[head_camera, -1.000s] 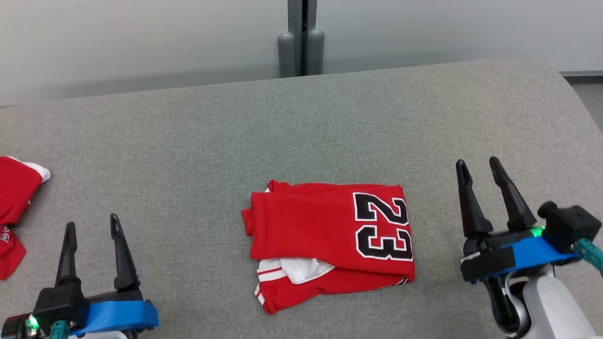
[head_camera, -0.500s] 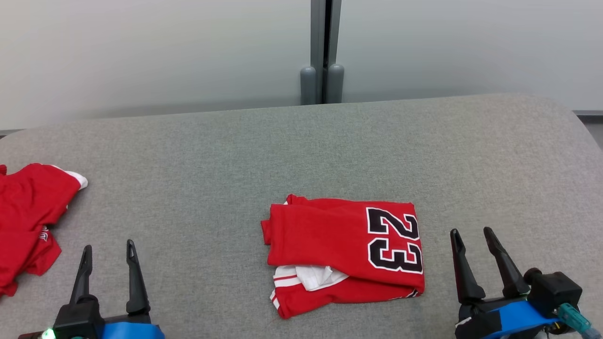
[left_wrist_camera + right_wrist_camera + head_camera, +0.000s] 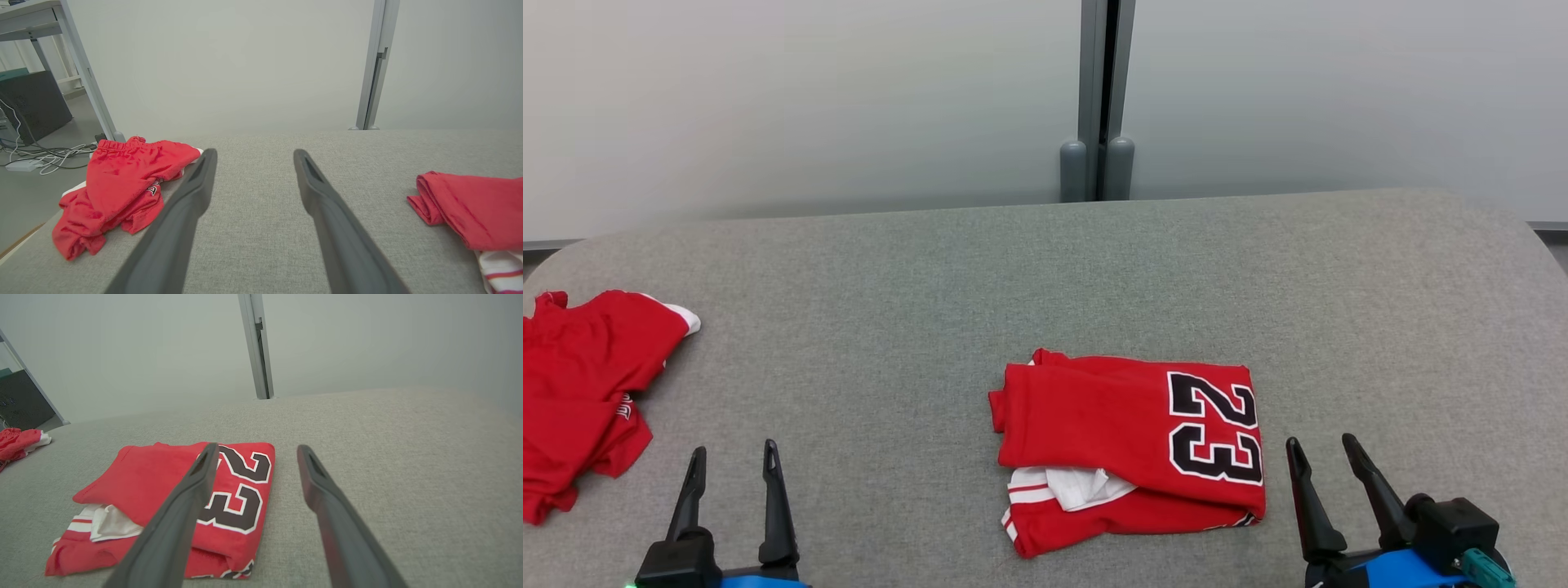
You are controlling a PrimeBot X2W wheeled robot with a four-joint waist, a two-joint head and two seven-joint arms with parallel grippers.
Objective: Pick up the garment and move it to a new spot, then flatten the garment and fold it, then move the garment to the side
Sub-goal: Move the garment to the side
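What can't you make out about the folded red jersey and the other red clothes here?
- Folded red jersey with a black 23: head view, its top fold hides the inner layers.
- Crumpled red garment with white trim: head view, left edge cuts it off; its print is too small to read.
- Left gripper and right gripper: head view, bottom edge cuts off their bodies.
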